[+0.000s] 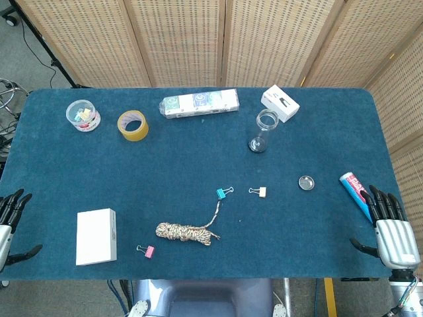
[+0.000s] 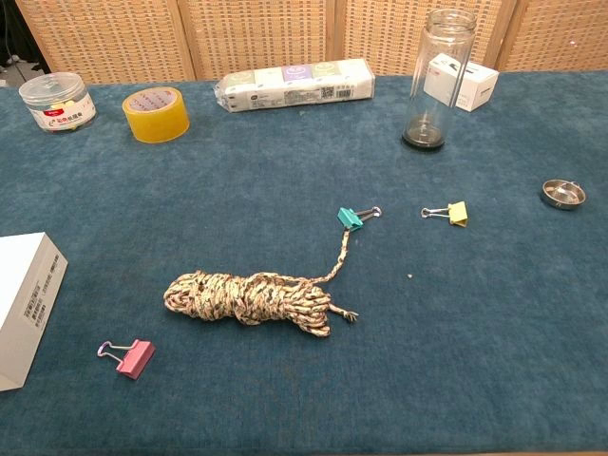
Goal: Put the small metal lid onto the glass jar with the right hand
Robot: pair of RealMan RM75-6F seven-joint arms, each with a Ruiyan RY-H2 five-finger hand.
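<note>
The small metal lid lies flat on the blue table, toward the right; the chest view shows the lid at its right edge. The tall glass jar stands upright and uncovered near the back, also seen as the jar in the chest view. My right hand hovers at the table's front right corner, fingers spread, holding nothing, well right of and nearer than the lid. My left hand sits at the front left edge, fingers apart and empty. Neither hand appears in the chest view.
A white box stands just behind the jar. A tube lies beside my right hand. Yellow clip, teal clip, rope bundle, pink clip, white carton, tape roll, tissue pack, plastic tub.
</note>
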